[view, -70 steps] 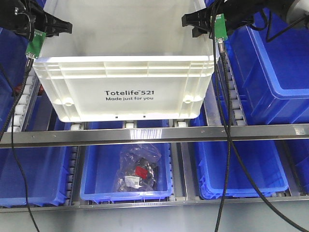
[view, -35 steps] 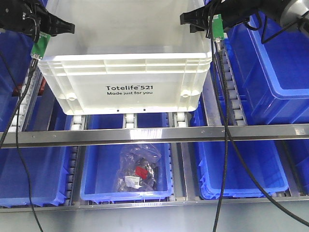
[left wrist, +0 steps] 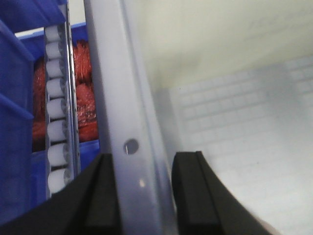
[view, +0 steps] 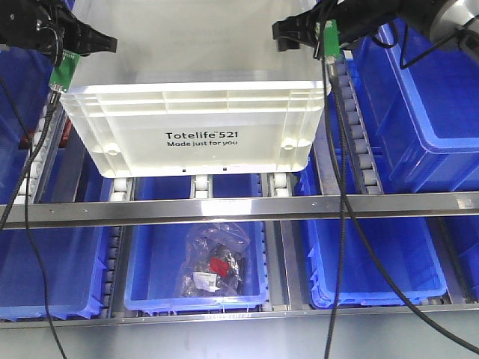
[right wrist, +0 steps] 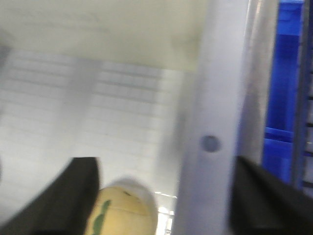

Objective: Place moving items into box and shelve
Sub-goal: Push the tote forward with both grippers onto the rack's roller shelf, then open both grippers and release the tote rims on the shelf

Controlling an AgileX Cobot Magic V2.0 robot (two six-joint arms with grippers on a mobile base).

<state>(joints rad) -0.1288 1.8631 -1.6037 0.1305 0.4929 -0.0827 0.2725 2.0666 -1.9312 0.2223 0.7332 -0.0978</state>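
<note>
The white box (view: 202,112), printed "Totelife 521", rests on the roller shelf at the upper level. My left gripper (view: 105,43) is at its left wall; in the left wrist view that gripper (left wrist: 144,156) is shut on the box's rim (left wrist: 117,98), one finger on each side. Over the right wall is my right gripper (view: 281,34). It stands open (right wrist: 166,164), its fingers wide apart and astride the rim (right wrist: 210,98). A yellow moving item with a green stripe (right wrist: 127,213) lies on the box floor between those fingers.
A metal rail (view: 239,206) crosses in front, below the box. Roller tracks (view: 359,142) flank it. Blue bins fill the lower shelf; the middle one (view: 150,284) holds a plastic bag (view: 213,262). A large blue bin (view: 434,97) stands to the right. Orange-red material (left wrist: 85,98) lies beside the left rollers.
The box has slid farther back onto the shelf since a second ago, then stayed put. My right gripper has shifted a little to the left.
</note>
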